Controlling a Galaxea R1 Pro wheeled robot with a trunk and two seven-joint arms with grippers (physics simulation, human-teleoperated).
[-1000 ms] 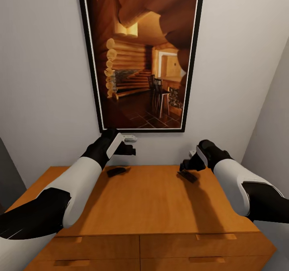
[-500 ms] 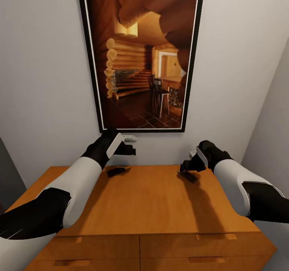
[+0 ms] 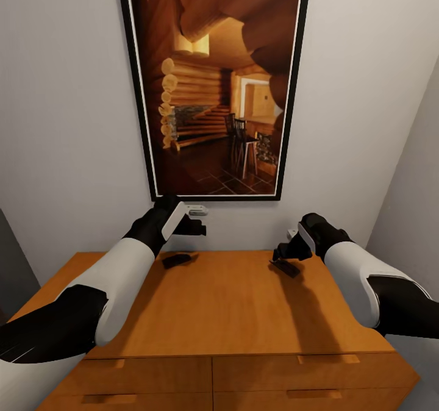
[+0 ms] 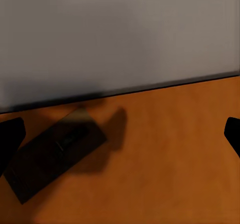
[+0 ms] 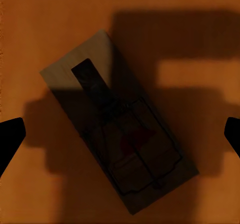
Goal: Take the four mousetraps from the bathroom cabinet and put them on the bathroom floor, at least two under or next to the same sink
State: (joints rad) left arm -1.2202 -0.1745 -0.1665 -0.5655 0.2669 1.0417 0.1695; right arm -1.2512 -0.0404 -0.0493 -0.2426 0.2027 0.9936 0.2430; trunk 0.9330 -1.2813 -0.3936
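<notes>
Two flat dk-brown mousetraps w/ wire parts on smooth wooden cabinet; both jaws spread.

Left pincer raised and open, right pincer lowered, open

Dark brown mousetraps; orange-brown cabinet.

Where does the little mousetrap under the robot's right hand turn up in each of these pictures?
Head view: right mousetrap lies on the cabinet top, below the right gripper.
Right wrist view: mousetrap centered, diagonal.
Left wrist view: a different trap.
Shared landmark: the orange wood top.
</notes>
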